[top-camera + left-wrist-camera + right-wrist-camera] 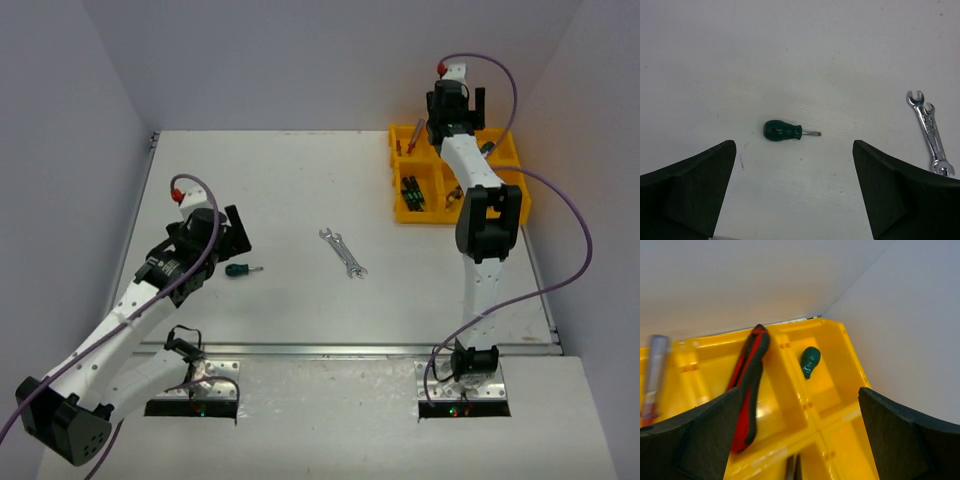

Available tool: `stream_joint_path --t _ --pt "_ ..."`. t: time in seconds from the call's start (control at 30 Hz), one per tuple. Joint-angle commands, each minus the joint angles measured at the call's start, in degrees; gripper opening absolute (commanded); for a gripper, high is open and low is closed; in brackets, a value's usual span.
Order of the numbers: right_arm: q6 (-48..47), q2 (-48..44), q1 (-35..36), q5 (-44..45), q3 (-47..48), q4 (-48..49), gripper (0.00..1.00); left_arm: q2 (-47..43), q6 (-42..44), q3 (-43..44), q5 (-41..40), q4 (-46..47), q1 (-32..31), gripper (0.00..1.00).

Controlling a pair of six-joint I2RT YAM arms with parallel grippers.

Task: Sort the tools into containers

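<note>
A stubby green screwdriver lies on the white table just ahead of my open left gripper, which holds nothing. In the top view it sits beside that gripper. Two silver wrenches lie crossed mid-table, and they also show at the right of the left wrist view. My right gripper hangs open and empty over the yellow tray. Below it, red-black cutters lean in one compartment and a green screwdriver lies in the corner compartment. A blurred blue-red screwdriver stands at the left.
The tray sits at the table's back right corner, close to the grey walls. Black-green screwdrivers lie in its front left compartment. The right arm reaches over the tray from the near edge.
</note>
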Motion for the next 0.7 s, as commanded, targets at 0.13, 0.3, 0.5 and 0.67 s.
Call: stream_joint_path --t 0.13,0.3,0.5,0.67 --pt "19.09 -25.04 18.91 5.13 -12.78 -26.14 0.99 10.72 -34.90 9.15 -10.93 -18.41 0.71 1.00" --pt "35.95 -40.92 20.01 -19.47 -33.34 -26.96 0.99 15.99 -44.95 7.58 -8.64 -16.75 0.92 1.00" --pt "39.57 -56.23 21.98 -36.17 -56.01 -20.44 0.99 29.40 -53.36 9.46 -8.27 -17.72 1.75 0.94" --pt "41.29 -64.30 23.14 -44.04 -67.06 -15.97 0.99 37.60 -57.56 10.79 -9.00 -17.94 2.11 0.87"
